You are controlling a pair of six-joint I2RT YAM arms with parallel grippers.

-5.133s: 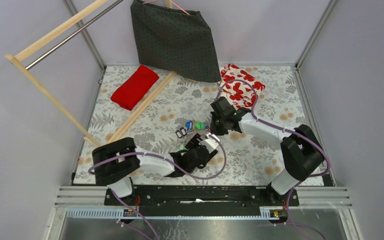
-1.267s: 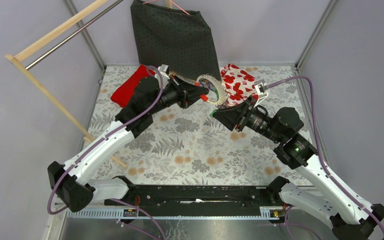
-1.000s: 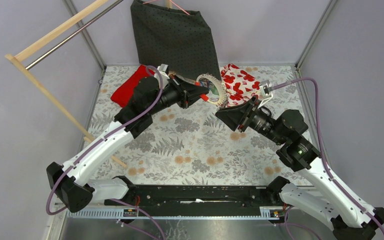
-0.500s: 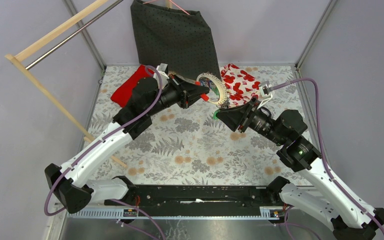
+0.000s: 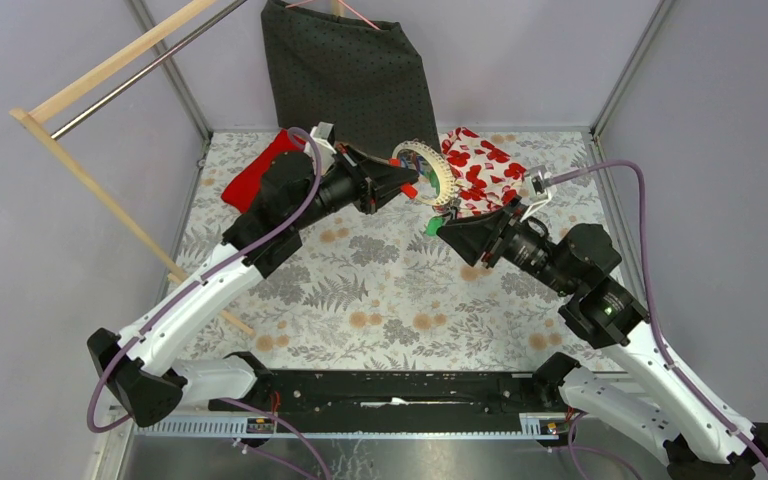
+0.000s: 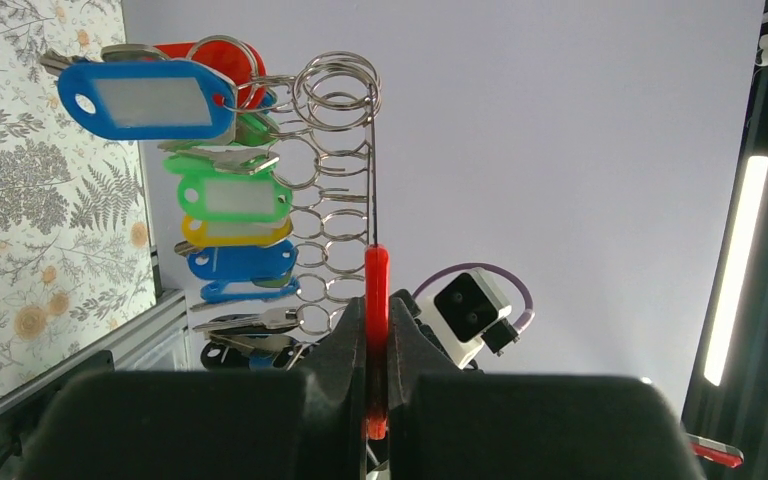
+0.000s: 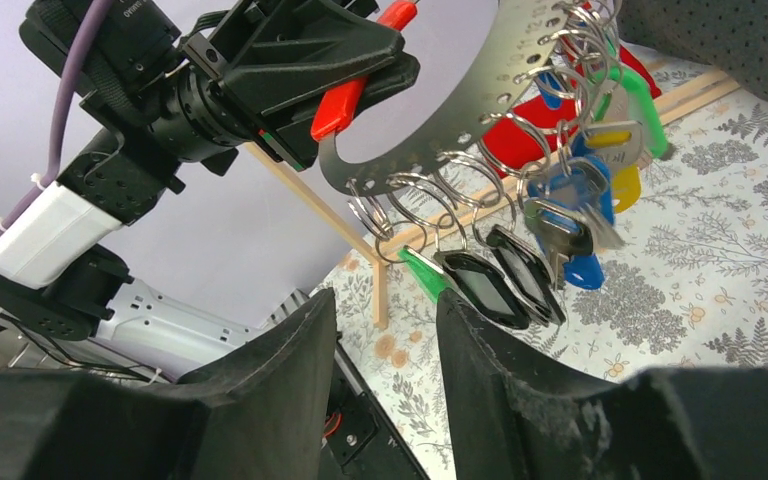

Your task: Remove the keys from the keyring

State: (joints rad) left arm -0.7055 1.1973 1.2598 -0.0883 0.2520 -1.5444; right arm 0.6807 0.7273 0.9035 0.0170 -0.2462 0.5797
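My left gripper is raised over the far middle of the table, shut on the red section of the keyring. The ring is a silvery perforated band with small wire loops. The keys hang from those loops, with blue, green, yellow and red plastic heads. My right gripper is just below the ring, open. In the right wrist view a green key hangs at the tip of the right finger, with two black tags beside it. Nothing is clamped between these jaws.
A grey dotted skirt hangs at the back. A red cloth lies at the back left and a red-and-white floral cloth behind the ring. A wooden rack slants along the left side.
The right jaws have opened partway and the right arm has drawn slightly right and back. The green key now shows at its fingertips. The left gripper now holds the ring, tipped slightly.
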